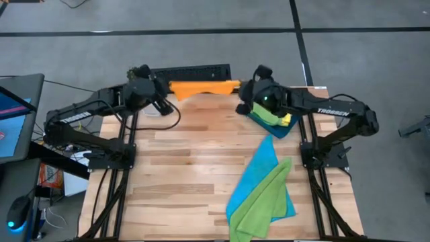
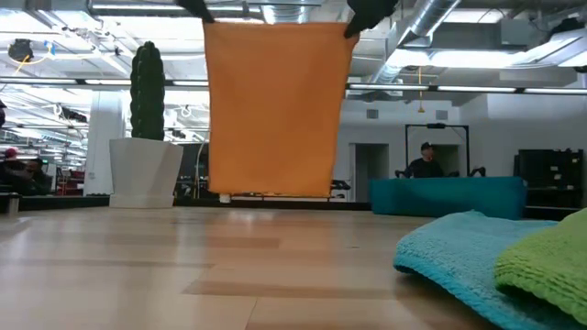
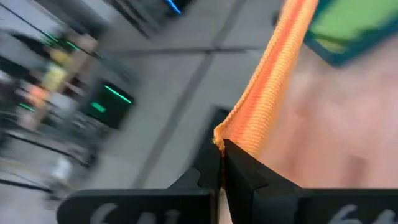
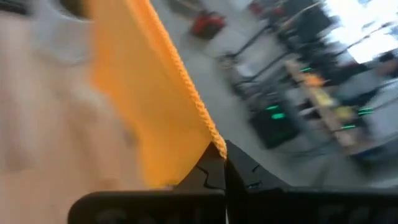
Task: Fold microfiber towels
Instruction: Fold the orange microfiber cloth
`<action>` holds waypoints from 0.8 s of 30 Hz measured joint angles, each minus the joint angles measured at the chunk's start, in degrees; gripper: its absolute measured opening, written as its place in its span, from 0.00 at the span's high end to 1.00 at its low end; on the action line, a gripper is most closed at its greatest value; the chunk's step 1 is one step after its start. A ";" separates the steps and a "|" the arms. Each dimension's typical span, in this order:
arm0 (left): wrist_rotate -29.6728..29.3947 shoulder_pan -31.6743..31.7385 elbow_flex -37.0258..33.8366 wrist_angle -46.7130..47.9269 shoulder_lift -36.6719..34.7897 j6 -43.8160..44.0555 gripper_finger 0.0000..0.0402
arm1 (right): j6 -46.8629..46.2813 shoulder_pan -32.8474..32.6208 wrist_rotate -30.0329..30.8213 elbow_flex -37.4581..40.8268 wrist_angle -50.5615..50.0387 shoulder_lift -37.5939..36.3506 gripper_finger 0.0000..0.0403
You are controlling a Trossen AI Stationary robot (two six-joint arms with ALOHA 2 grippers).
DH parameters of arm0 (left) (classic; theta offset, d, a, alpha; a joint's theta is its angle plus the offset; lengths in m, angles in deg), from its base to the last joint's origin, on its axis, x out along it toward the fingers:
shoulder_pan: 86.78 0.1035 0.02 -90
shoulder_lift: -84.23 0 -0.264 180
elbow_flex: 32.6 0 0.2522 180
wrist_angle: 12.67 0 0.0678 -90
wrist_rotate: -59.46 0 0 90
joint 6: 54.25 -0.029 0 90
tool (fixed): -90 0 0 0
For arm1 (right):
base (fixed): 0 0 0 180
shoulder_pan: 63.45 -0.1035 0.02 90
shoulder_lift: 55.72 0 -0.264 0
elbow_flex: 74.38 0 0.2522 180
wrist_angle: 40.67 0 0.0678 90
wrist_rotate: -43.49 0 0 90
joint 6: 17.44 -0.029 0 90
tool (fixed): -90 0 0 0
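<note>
Left tool point(image 1: 163, 87), upper centre-left of the high view, pinched on one top corner of the orange towel point(image 1: 203, 87). Towel hangs stretched above the counter point(image 1: 188, 154), clear of it in the low view. Right tool point(image 1: 240, 88), upper centre-right, pinched on the other corner. Blue towel point(image 1: 259, 176) and green towel point(image 1: 263, 200) lie lower right, overlapping.

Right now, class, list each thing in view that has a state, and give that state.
Orange towel: hanging flat, off the table.
Left gripper: jaws shut on one top corner.
Right gripper: jaws shut on the other.
Blue towel: crumpled on the table.
Green towel: crumpled on the blue towel.
</note>
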 joint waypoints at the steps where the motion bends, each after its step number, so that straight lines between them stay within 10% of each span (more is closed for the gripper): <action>1: 1.19 -0.77 -1.32 2.10 0.08 2.88 1.00 | -2.58 -1.25 -1.06 1.13 -1.93 -0.02 0.98; 8: 9.01 -14.42 -17.19 5.42 0.31 26.91 1.00 | -24.82 -14.24 -8.88 13.13 -11.85 0.05 0.97; 15: 12.65 -34.22 -31.85 -14.61 2.56 49.07 1.00 | -44.86 -31.23 -10.32 25.14 -5.74 0.40 0.97; 24: 6.04 -47.29 -35.17 -28.33 10.35 58.91 1.00 | -53.11 -39.51 -8.79 27.33 -2.11 1.09 0.97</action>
